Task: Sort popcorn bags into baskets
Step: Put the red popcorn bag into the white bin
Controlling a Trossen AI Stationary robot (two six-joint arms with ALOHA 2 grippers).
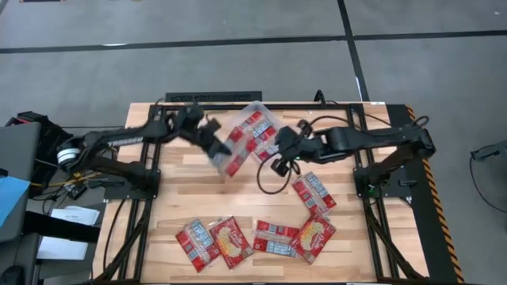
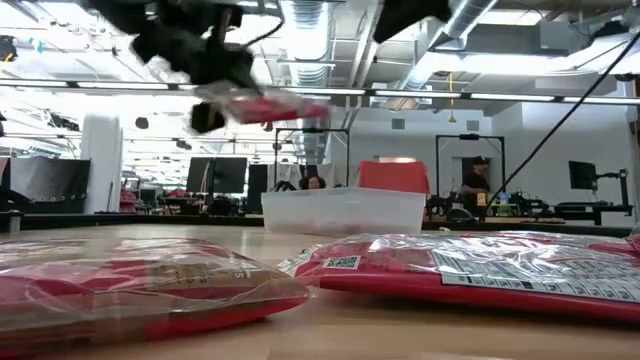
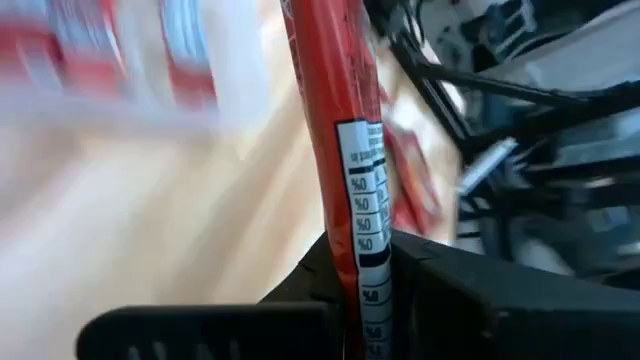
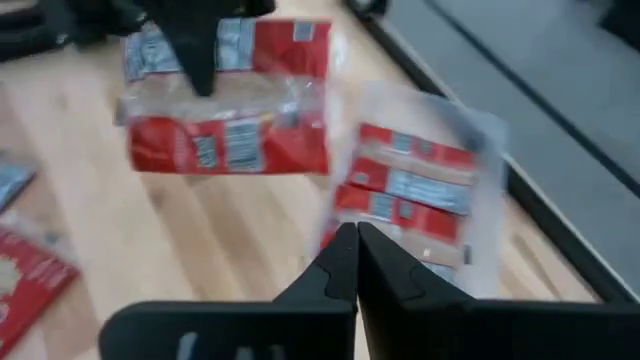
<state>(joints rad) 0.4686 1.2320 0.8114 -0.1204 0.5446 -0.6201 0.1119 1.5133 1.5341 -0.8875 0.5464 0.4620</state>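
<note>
Popcorn bag (image 3: 352, 150) is clamped edge-on between the closed fingers of the left pincer (image 1: 215, 150), lifted clear of the counter (image 1: 190, 202) and hanging just beside the clear basket (image 1: 252, 134); the low view confirms the packet is airborne. Judged step: carry to the basket, release not yet made.

Right pincer (image 4: 356, 262) is shut with nothing between its tips (the wrist view shows the two fingers meeting). It hovers at the basket's other side, close to its rim.

Basket contents: red packets (image 4: 405, 185) with grey label panels already lie inside, at least two, the exact count not readable. That portion of the sort is done.

Outstanding, relative to the basket: one packet (image 1: 314, 192) lies alone on the counter on the right arm's side of it, nearer the front edge. Four more (image 1: 255, 240) lie in a loose row well apart from the basket along the counter's front edge, some touching their neighbours.

Assessment: work is under way but short of half complete; five packets are loose and one is in transit.
</note>
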